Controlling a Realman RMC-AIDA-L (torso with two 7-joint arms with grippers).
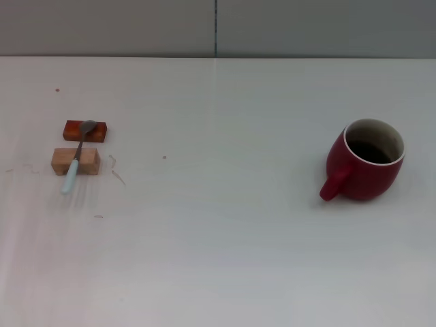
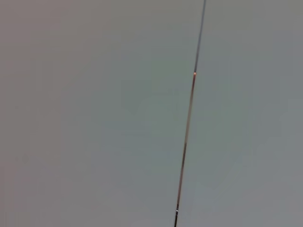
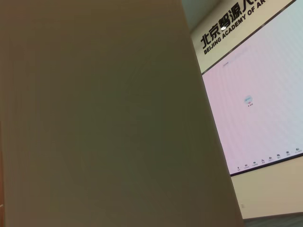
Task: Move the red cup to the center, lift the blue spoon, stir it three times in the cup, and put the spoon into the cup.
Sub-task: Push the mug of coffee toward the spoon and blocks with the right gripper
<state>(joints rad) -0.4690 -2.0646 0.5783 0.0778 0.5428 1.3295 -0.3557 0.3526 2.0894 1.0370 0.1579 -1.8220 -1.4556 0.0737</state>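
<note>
The red cup (image 1: 366,161) stands upright on the right side of the white table, its handle pointing toward the front left. The blue spoon (image 1: 76,158) lies on the left side, resting across two small blocks, its grey bowl on the far one and its light blue handle pointing toward the front. Neither gripper shows in any view. The left wrist view shows only a plain grey surface with a thin seam. The right wrist view shows a wall panel and a large screen.
A reddish-brown block (image 1: 86,130) and a pale wooden block (image 1: 75,161) hold up the spoon. The white table (image 1: 218,238) runs wide between spoon and cup. A grey wall stands behind the table's far edge.
</note>
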